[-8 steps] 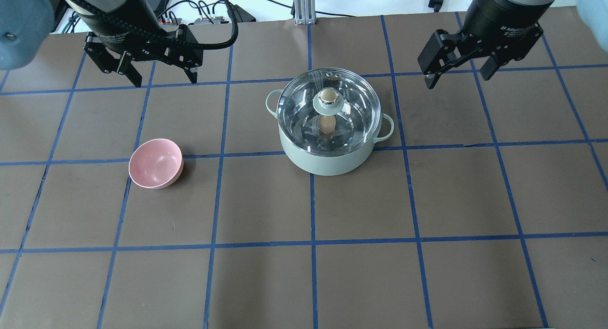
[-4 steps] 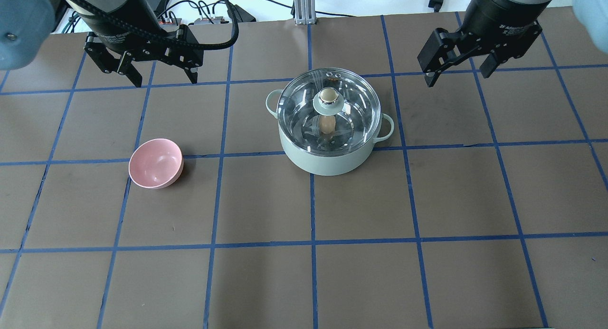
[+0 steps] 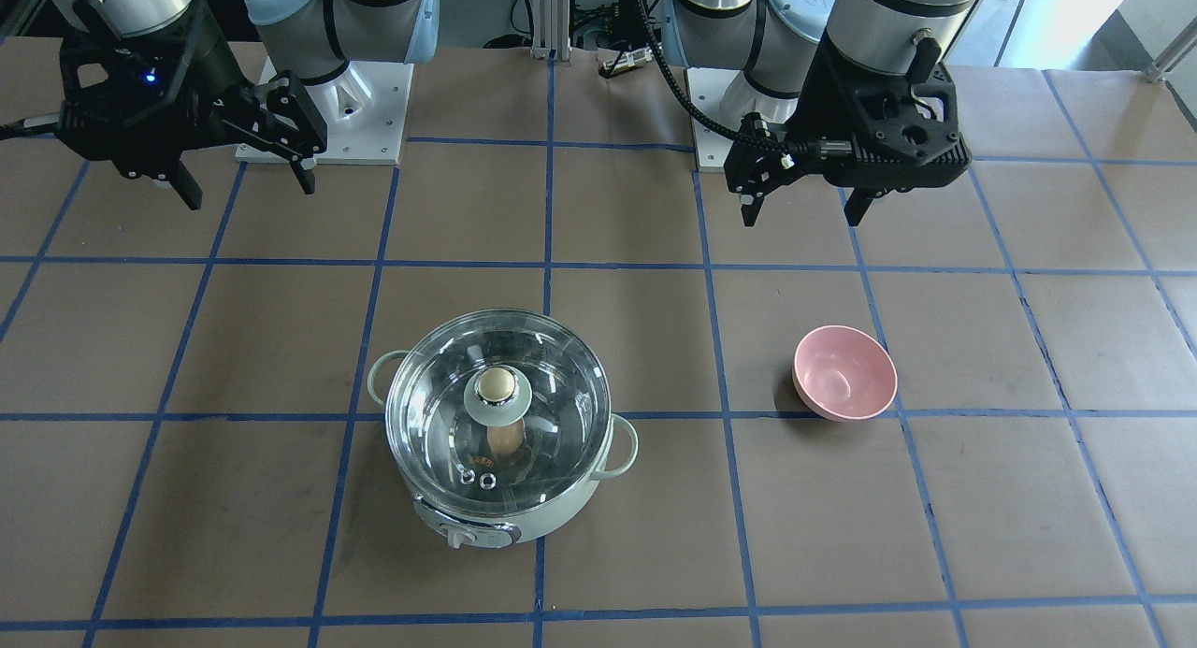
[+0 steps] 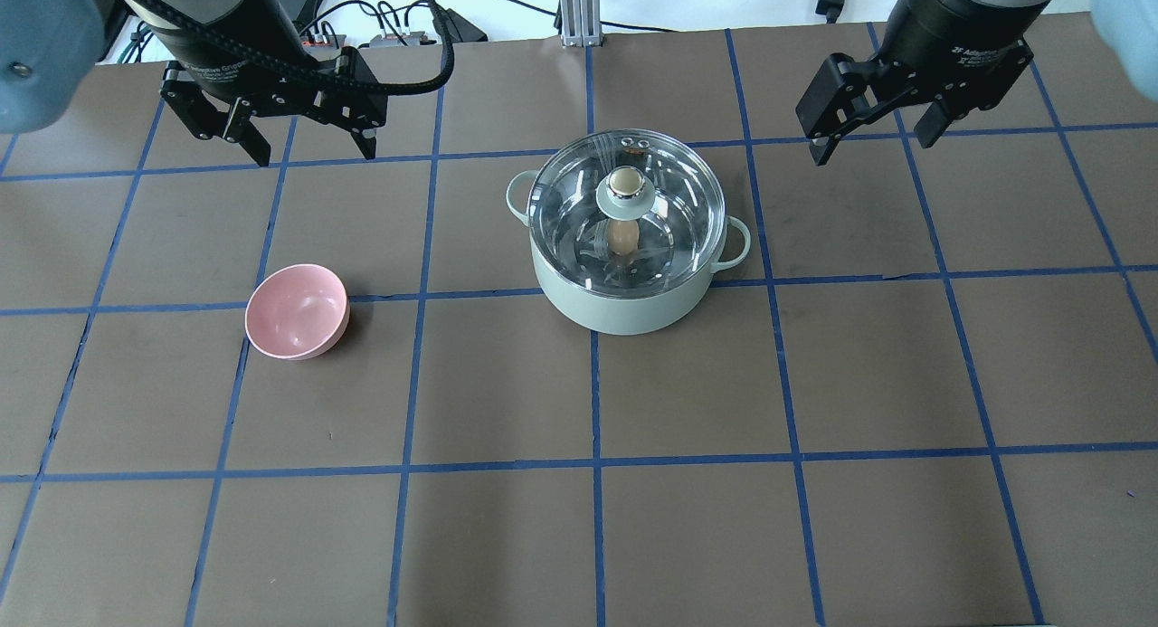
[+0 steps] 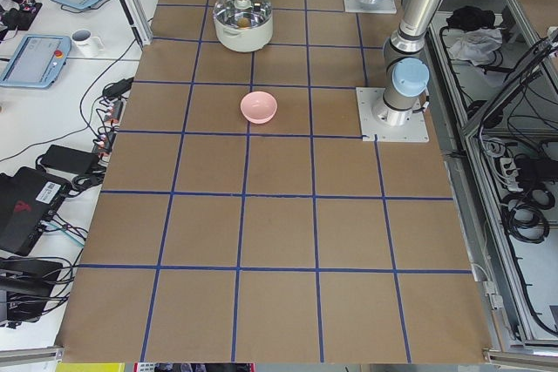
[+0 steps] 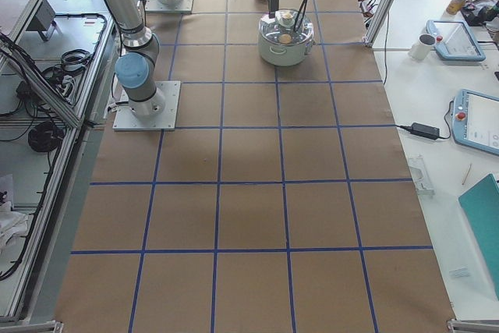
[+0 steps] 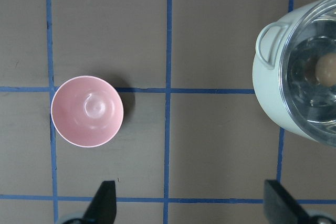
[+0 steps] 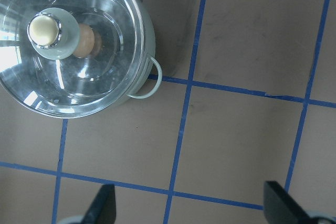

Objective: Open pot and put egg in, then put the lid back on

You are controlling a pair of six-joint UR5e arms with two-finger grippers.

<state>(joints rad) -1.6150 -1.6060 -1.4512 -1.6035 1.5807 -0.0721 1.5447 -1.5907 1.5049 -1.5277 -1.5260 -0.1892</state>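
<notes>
Pot lidded, egg inside: task looks done to me, I'd only verify and hold clear.
Pot [image 4: 624, 306] sits mid-counter [image 4: 543, 527] with the lid [image 4: 683, 215] seated flat on its rim, knob centred; pink bowl [image 4: 297, 312] is well apart on the left side. Left claw [image 4: 316, 155] and right claw [image 4: 873, 152] both hang released and empty, either side of the pot, well apart from it. Egg [image 4: 622, 238] lies on the pot floor, seen through the glass. My call: no more grasping, check the lid rim sits even all round, keep both arms off the knob.
</notes>
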